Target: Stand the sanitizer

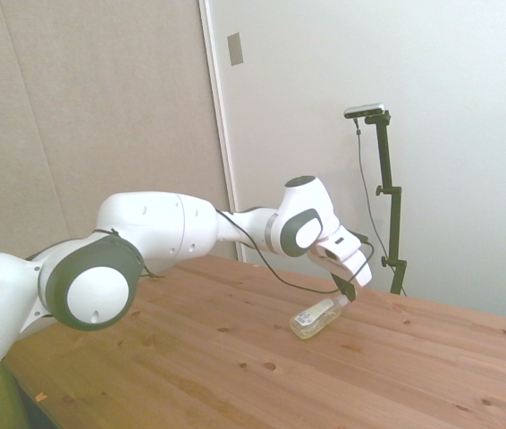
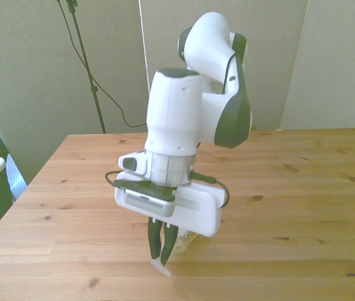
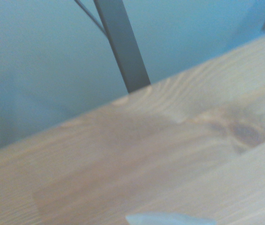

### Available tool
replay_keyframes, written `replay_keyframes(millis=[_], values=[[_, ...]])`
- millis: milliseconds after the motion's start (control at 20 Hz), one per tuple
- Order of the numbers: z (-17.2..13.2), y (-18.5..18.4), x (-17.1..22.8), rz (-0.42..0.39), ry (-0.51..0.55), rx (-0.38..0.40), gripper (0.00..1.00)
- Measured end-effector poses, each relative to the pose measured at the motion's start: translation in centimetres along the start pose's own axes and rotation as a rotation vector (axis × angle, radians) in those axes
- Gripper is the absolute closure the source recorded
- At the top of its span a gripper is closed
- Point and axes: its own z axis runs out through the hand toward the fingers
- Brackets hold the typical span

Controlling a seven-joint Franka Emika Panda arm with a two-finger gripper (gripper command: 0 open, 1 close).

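Side view footage is where the small clear plastic sanitizer bottle of pale yellowish liquid (image 1: 314, 318) is best seen: it is tilted on the wooden table (image 1: 235, 357), its base resting on the boards and its white nozzle end raised toward the white arm's two-finger gripper (image 1: 347, 292). The dark fingertips are seen at that raised end, seemingly pinched on it, though the contact itself is small. From the front, the bottle (image 2: 184, 241) is mostly hidden behind the gripper (image 2: 163, 251); only a pale sliver is shown beside the dark fingers (image 2: 157, 241), which are drawn close together. Through the wrist camera, blurred table grain (image 3: 170, 154) and a pale object edge are shown.
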Motion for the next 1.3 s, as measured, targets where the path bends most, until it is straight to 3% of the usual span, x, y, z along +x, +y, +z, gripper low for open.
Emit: replay_keyframes(millis=[300,650,850,1300], values=[[-5.2,-0.6,-3.7,-0.025,0.159,0.121,1.00],[-8.2,3.2,-8.8,-0.039,0.316,0.245,1.00],[-10.1,6.6,-10.0,-0.010,0.386,0.296,1.00],[-12.0,8.4,-14.3,0.054,0.472,0.405,1.00]])
